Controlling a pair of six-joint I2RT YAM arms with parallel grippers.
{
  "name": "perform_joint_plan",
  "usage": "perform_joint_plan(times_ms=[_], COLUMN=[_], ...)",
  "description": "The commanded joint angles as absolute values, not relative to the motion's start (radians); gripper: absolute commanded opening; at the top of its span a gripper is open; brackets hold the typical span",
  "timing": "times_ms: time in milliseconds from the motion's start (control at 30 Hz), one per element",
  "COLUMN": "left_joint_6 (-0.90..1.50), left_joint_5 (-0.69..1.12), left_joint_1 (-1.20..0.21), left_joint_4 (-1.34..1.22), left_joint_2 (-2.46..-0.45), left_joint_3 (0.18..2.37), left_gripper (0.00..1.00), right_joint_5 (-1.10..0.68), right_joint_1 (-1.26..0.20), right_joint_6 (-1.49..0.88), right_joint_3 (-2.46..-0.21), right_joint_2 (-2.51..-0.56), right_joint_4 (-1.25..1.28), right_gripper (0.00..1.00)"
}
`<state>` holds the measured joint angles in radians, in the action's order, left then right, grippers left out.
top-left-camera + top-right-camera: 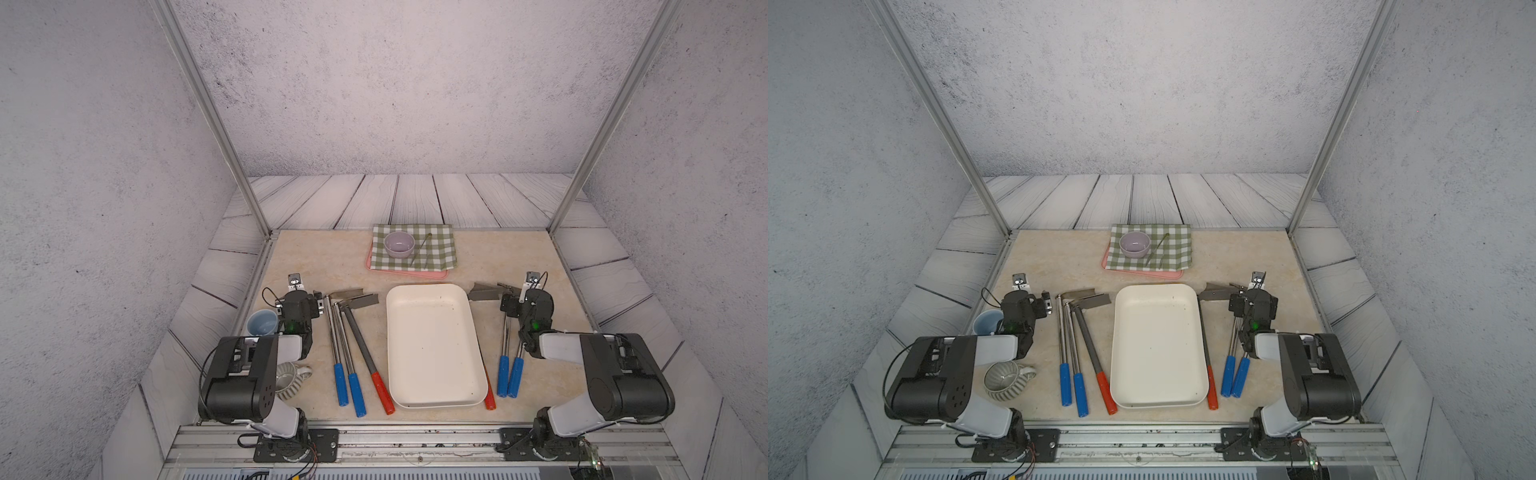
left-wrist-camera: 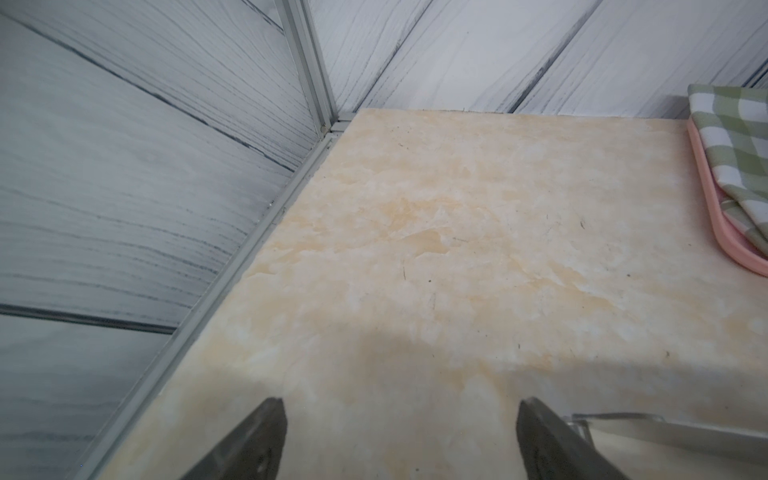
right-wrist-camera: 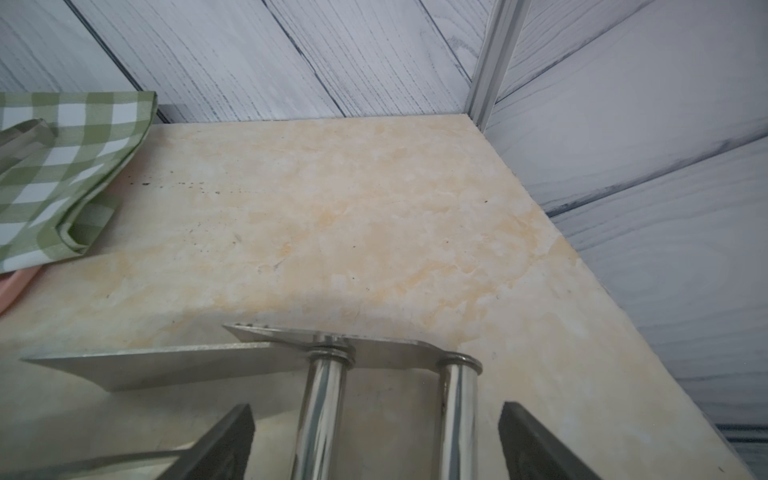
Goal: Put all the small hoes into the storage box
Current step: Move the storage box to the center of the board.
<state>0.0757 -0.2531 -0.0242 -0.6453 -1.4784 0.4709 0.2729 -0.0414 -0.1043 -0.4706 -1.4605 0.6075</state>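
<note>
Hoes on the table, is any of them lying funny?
Yes. Left of the box, the red-handled hoe lies slanted, while the two blue-handled ones beside it run almost straight. On the box's other side, an orange-handled hoe sits tight against the rim, its shaft mostly hidden.

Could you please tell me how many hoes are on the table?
6. Left of the storage box: two blue-handled hoes, one red-handled hoe. Right of it: one red-handled hoe alongside its wall, two blue-handled hoes. None seems hidden.
</note>
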Motion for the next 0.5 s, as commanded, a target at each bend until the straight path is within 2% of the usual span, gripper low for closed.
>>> perform_joint_plan(times_ms=[0,67,167,200,233,333,400,467], left_joint_6=[0.130,0.162,0.190,0.191,0.199,0.292,0.304,0.317], left_joint_5=[-0.318,-0.302,-0.252,-0.229,-0.214,-0.226,-0.166,-0.083], left_joint_1=[-0.026,-0.026,-0.026,-0.025,-0.026,-0.025,-0.026,-0.027], left_joint_4=[-0.313,-0.145,0.074,0.150,0.208,0.396,0.483,0.514], left_joint_2=[-1.320,-1.259,-1.198,-1.181,-1.163,-1.113,-1.091,-1.060], left_joint_3=[0.637,0.721,0.812,0.840,0.858,0.897,0.909,0.891], left_gripper=[0.89,0.89,0.82,0.77,0.73,0.69,0.62,0.60], right_joint_5=[0.342,0.297,0.209,0.189,0.187,0.149,0.102,0.041], right_joint_1=[-0.036,-0.038,-0.042,-0.047,-0.055,-0.074,-0.078,-0.085], right_joint_6=[-0.188,-0.221,-0.304,-0.324,-0.341,-0.413,-0.490,-0.512], right_joint_3=[-0.614,-0.691,-0.785,-0.813,-0.834,-0.896,-0.948,-0.986], right_joint_2=[-1.329,-1.301,-1.277,-1.265,-1.253,-1.201,-1.166,-1.146], right_joint_4=[0.316,0.166,-0.042,-0.115,-0.167,-0.341,-0.476,-0.572], right_gripper=[0.93,0.94,0.95,1.00,1.00,1.00,1.00,1.00])
